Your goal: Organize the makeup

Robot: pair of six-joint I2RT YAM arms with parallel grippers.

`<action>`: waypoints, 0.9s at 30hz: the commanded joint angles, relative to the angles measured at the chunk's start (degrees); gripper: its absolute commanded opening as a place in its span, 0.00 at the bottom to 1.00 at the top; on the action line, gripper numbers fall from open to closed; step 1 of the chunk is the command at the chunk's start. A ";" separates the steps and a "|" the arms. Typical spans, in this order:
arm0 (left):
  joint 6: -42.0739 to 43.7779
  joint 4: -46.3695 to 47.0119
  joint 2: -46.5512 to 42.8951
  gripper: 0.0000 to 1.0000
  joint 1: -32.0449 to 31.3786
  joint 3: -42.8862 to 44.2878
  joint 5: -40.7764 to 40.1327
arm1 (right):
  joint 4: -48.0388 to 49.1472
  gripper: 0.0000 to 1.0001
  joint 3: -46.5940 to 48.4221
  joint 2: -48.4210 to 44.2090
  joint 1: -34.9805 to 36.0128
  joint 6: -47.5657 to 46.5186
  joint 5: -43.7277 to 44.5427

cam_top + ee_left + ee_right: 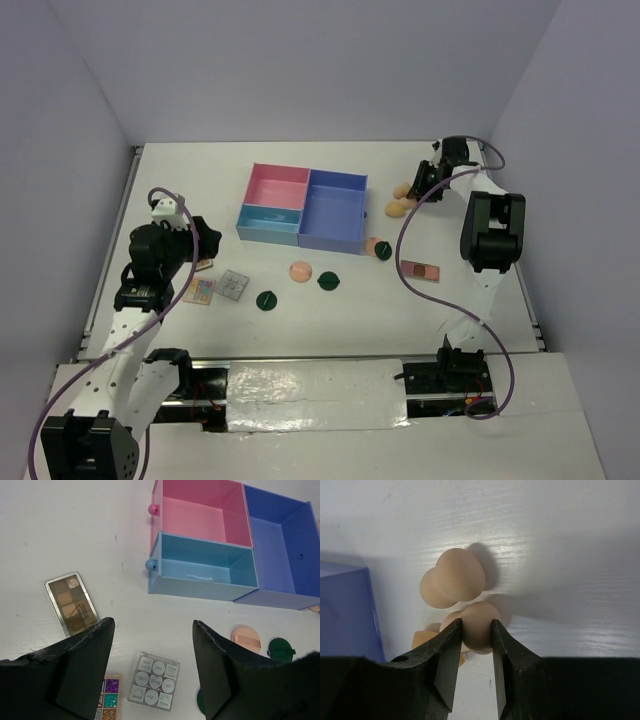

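My right gripper [477, 626] is shut on a peach egg-shaped sponge [480, 617] just right of the tray; in the top view it [426, 190] is at the far right. Another sponge [452, 577] lies just beyond, and a third [447, 622] sits behind the left finger. My left gripper [152, 626] is open and empty above the palettes: a brown one [72, 604], a clear nine-pan one [155, 681] and a glitter one [107, 697]. A peach puff [246, 637] and a green compact [281, 648] lie to their right.
The pink-and-blue compartment tray [300, 222] stands at the table's middle back, its compartments holding nothing. In front of it lie two puffs [300, 271] [373, 245], three green compacts [266, 300] [328, 281] [385, 251] and another palette [420, 270].
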 commanded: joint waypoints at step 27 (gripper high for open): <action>0.19 2.03 -0.50 0.76 0.10 1.65 1.38 | 6.47 0.07 -12.45 -29.41 14.07 -25.34 -18.93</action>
